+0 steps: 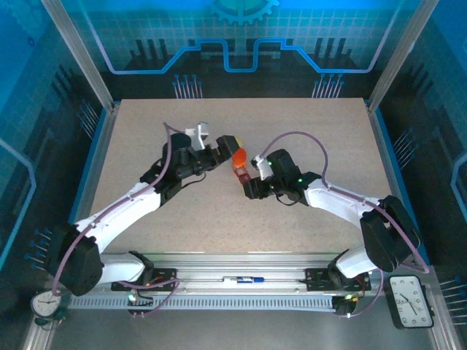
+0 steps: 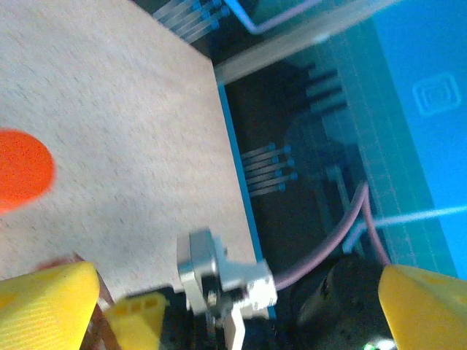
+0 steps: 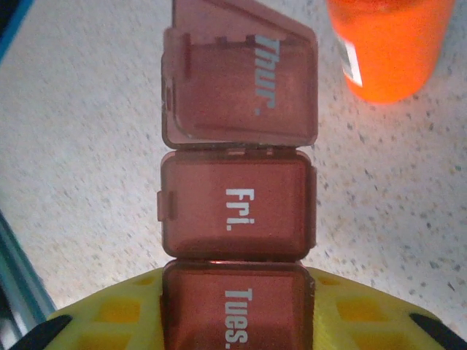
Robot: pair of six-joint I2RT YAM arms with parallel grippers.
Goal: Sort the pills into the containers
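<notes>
One bar of containers (image 3: 237,204) held near table (image 1: 328,131) centre, right fingers (image 3: 109,321) clamped at Tues. cell; Thur. lid tilted up. Left fingers (image 2: 44,306) spread wide; orange bottle (image 3: 390,44) just beside containers. Step: opening lids. Next likely calls for left fingers gripping bottle.

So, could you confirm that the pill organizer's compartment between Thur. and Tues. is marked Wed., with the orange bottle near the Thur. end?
No: the right wrist view shows the middle compartment marked Fri., not Wed. It does sit between the Thur. compartment and the Tues. compartment, and the orange bottle is near the Thur. end.
</notes>
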